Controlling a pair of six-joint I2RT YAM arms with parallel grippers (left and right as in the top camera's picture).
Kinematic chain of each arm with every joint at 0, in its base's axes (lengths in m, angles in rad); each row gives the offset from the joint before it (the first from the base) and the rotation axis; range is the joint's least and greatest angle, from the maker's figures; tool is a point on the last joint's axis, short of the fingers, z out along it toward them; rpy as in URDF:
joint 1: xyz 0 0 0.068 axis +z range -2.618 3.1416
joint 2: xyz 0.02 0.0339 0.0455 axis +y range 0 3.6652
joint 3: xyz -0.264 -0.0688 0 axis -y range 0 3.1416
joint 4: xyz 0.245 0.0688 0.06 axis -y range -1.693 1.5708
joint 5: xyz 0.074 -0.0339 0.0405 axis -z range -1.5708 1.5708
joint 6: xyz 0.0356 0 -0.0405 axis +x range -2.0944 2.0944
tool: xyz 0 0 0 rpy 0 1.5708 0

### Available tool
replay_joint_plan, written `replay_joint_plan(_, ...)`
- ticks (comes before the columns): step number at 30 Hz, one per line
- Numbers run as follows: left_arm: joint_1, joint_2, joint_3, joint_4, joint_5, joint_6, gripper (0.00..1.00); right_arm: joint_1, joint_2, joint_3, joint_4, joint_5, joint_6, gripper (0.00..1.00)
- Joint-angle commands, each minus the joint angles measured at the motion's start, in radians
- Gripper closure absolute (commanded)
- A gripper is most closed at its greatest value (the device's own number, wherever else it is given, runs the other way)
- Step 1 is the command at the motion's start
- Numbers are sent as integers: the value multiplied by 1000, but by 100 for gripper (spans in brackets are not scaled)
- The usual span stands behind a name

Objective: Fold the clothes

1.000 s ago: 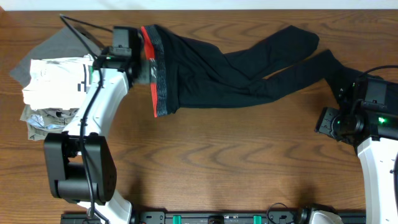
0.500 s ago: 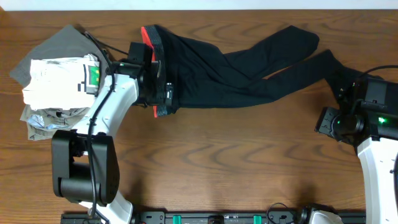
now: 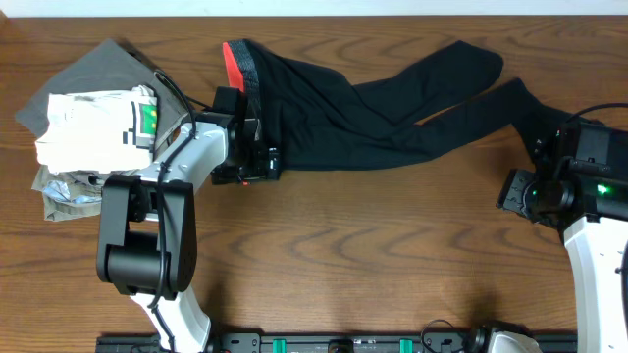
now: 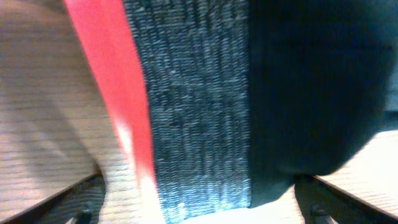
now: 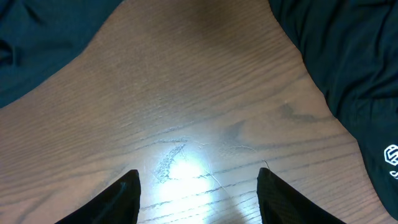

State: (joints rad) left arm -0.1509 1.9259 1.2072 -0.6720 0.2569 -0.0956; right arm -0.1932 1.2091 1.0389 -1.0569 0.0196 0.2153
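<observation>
- Black long-legged soft trousers: plain black, no pattern, running away from the left pincer.
- Flecked knit waistband between that pincer's dark fingers: grey speckled with black. Its edge strip, on the left in the wrist view, is flat red-orange.
- Wooden table under the right pincer: brown with wavy darker grain and a pale glare patch.
- Black soft garment right of that pincer: a small white logo.
- Folded cloth pile, across the left pincer from the trouser legs: grey, white, khaki.

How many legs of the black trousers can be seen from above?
2. The upper leg lies farther back; the lower leg lies just in front, reaching further right. None seems hidden.
</observation>
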Motion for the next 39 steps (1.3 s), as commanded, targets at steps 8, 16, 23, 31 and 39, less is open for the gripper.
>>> replay_joint_plan(8,17,42,-18,-46,106,-14,94,-10,-1,7,-2,10,-14,41)
replay_joint_plan(16,106,-129,-3,-240,-220,-103,94,-10,-1,7,12,3,-15,37)
replay_joint_plan(23,145,-273,-4,-334,-240,-169,94,-10,27,7,80,-70,-57,35)
replay_joint_plan(31,145,-278,-8,-426,-243,-169,94,-10,186,7,264,-84,-56,36)
replay_joint_plan(39,145,-278,-8,-396,-243,-169,94,-11,435,7,534,-45,-56,35)
